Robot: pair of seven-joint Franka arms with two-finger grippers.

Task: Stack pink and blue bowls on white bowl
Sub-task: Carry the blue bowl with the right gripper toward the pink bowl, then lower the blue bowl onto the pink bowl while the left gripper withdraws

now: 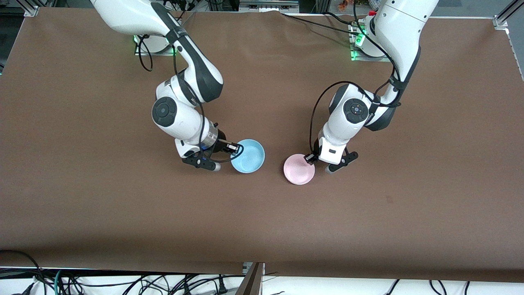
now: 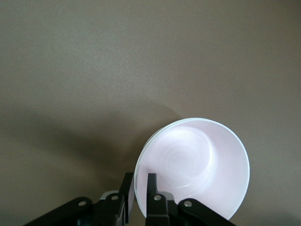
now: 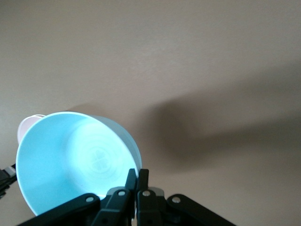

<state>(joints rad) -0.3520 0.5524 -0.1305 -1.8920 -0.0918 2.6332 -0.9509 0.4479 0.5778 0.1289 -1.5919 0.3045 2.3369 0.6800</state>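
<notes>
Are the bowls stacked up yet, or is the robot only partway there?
Partway. Done: the pink bowl looks nested in a white bowl, whose rim peeks out beneath it in the left wrist view. In hand: the right gripper pinches the blue bowl's rim, while the left gripper straddles the pink bowl's rim, jaws slightly apart. Left: the blue bowl goes on top.

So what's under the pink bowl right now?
A thin white rim peeks out around the pink bowl, so the white bowl seems nested beneath it. The rest of it is covered. The left claw straddles the pink bowl's rim.
</notes>
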